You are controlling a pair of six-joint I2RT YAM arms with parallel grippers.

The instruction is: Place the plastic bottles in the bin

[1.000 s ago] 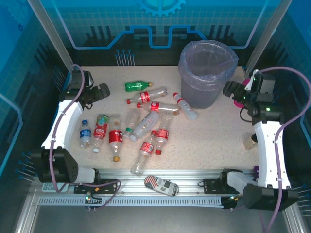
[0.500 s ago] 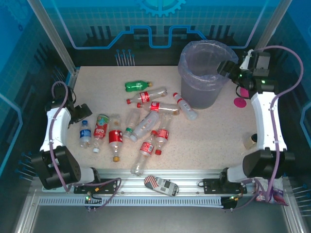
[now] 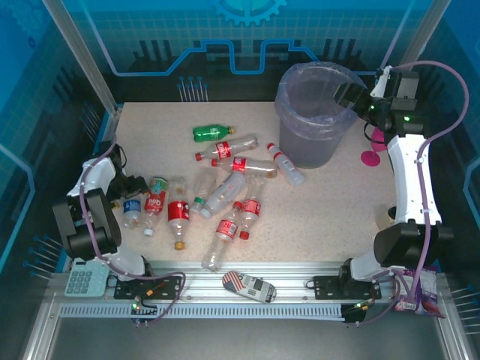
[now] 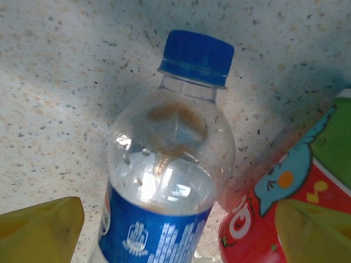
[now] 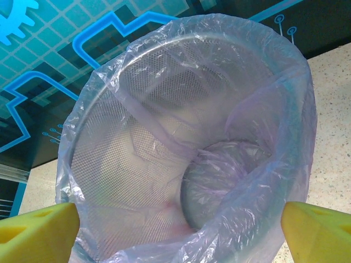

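Plastic bottles (image 3: 217,191): lying on their sides in a loose heap, left of centre on the speckled tabletop (image 3: 330,210). Some have red labels and red caps. All are outside the bin.
Green bottle (image 3: 210,133): at the far edge of the heap, with its yellow cap pointing right.
One stray bottle (image 3: 286,163): lies apart from the heap, just beside the near foot of the bin.
Blue-capped bottle (image 4: 170,181): clear with a blue label, at the left end of the heap, also visible from above (image 3: 132,210). A red-and-green labelled bottle (image 4: 307,181) lies just beside it on the right.
Bin (image 3: 319,112): round and grey, upright at the far right of the tabletop. It is lined with a lilac bag (image 5: 263,71) folded over the rim.
Left tool (image 4: 181,230): low over the blue-capped bottle, jaws spread. The yellow pads (image 4: 38,230) sit on either side of the bottle, clear of its sides, and grip nothing.
Right tool (image 3: 351,96): raised at the right rim of the bin and facing into it. The jaws are wide apart (image 5: 181,230) and hold nothing.
Pink cup (image 3: 371,157): on the tabletop to the right of the bin.
Calculator (image 3: 82,281): at the near left, beside the left arm's base.
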